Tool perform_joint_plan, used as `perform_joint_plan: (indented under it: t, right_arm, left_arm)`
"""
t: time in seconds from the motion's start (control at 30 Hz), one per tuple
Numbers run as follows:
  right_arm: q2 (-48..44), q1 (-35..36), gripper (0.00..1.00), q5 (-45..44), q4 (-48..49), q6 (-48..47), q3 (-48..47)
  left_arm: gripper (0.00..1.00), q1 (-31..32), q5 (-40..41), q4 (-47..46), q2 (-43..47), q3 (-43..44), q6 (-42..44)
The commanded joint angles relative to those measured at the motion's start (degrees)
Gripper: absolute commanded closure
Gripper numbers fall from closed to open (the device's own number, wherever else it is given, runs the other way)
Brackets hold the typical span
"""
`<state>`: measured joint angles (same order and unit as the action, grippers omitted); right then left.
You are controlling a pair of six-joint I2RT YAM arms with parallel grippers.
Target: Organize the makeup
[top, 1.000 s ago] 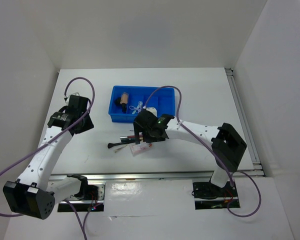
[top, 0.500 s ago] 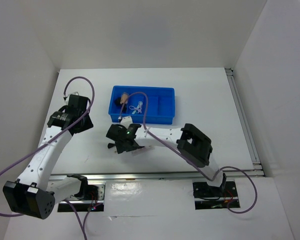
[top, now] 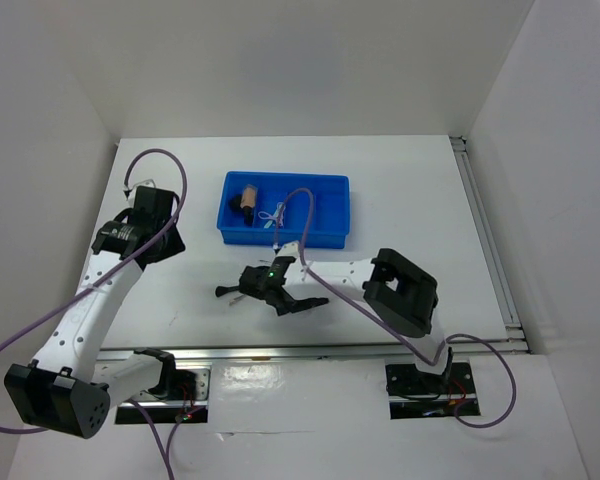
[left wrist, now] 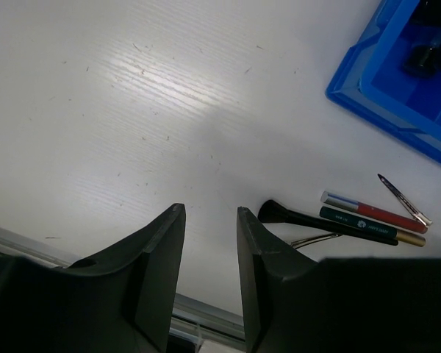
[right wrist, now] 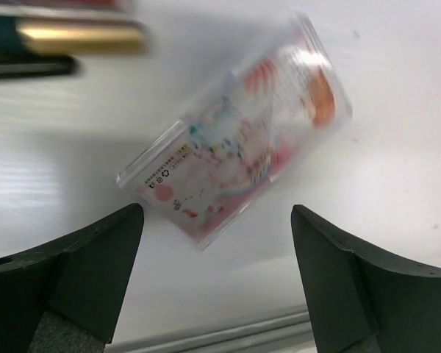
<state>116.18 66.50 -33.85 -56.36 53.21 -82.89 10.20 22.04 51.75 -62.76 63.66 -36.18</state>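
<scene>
White tabletop (top: 400,190): R gripper (right wrist: 214,243) spread wide, empty, w/ flat pinkish clear plastic packet (right wrist: 235,140) lying just ahead, btwn its jaws. L gripper (left wrist: 209,220) approx half open, nothing held. Black-tipped slim brush (left wrist: 309,218) and slim dark pencils (left wrist: 367,220) lie right of its jaws.

The top camera looks down on the whole table (top: 400,180) from afar; both wrist cameras face it closely, sharing the gold-ended pencil (left wrist: 373,227)
</scene>
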Motion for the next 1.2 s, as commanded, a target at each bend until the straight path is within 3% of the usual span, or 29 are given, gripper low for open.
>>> perform_joint_plan:
  t: [0.0, 0.27, 0.4, 0.5, 0.57, 0.73, 1.17]
  right_arm:
    - [-5.77, 0.12, 0.11, -0.35, -6.22, 4.53, 6.58]
    - [-14.74, -2.42, 0.05, 4.04, -5.8, 8.76, 11.7]
    - [-25.27, -8.83, 0.0, 13.44, 11.13, 3.06, 18.09]
    - [-28.63, -13.39, 0.0, 18.1, 17.75, -1.77, 20.92]
    - [-28.64, -14.73, 0.0, 18.82, 22.33, -5.64, 21.54]
    - [-23.55, -17.02, 0.0, 20.22, 23.05, -15.74, 19.52]
    - [-16.26, -17.02, 0.0, 18.81, 27.08, -18.49, 21.8]
  left_arm:
    - [0.53, -0.35, 0.81, -0.68, 0.1, 2.0, -0.03]
    - [0.53, -0.35, -0.25, -1.21, -0.43, 2.0, -0.03]
    - [0.54, -0.35, -0.25, -1.21, -0.43, 2.52, -0.03]
    - [0.54, -0.35, 0.28, -1.21, -0.43, 2.52, -0.03]
    - [0.54, -0.35, 0.28, -1.73, 0.09, 1.91, -0.03]
    - [0.54, -0.35, 0.28, -1.21, 0.1, 1.91, -0.03]
    - [0.54, -0.35, 0.81, -1.21, 0.1, 1.91, -0.03]
